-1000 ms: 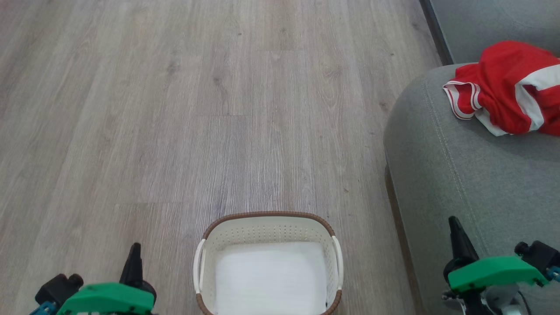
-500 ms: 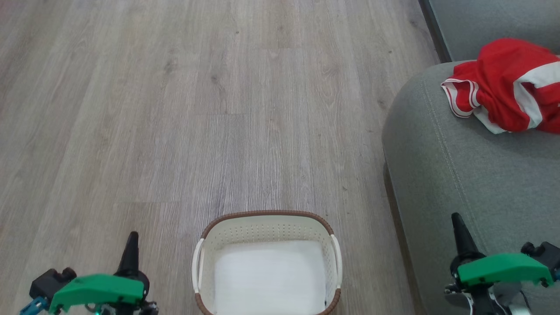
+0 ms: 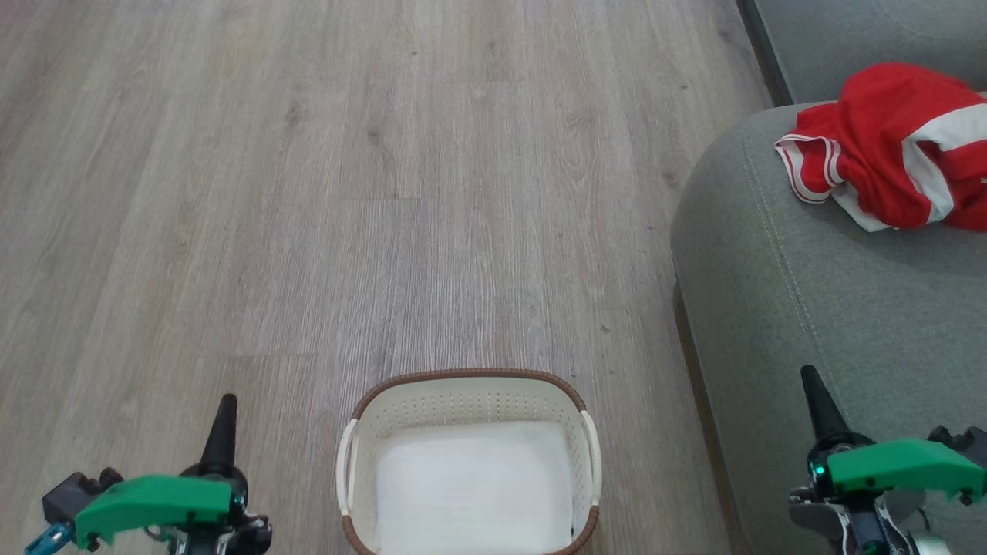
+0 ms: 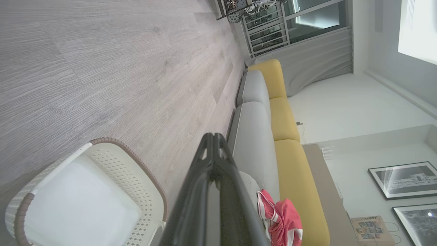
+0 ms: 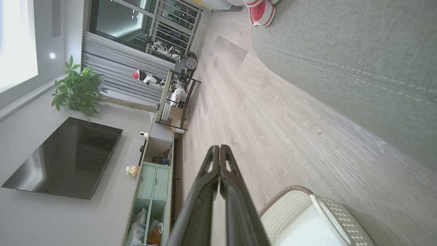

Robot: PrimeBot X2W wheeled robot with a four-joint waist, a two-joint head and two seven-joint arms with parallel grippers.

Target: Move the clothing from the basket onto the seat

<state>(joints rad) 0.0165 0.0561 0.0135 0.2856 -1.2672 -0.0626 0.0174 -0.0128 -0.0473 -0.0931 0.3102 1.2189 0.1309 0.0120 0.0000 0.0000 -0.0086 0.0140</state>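
Both arms drifted outward in head view: L gripper (image 3: 226, 405) left, R gripper (image 3: 811, 381) right; cam nudged too. Both claws clenched, fingers pressed together, nothing held. Clothing (image 3: 887, 146) lay bunched on seat (image 3: 810, 308). Basket (image 3: 463, 375) sat on wood floor (image 3: 308, 193) betw. grippers, near seat edge. TV (image 5: 65, 157) & plant (image 5: 80, 89) by far wall.

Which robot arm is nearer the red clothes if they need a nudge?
Probably right. The right end effector hangs over the seat where the clothing lies; the left end effector is to the left of the basket.
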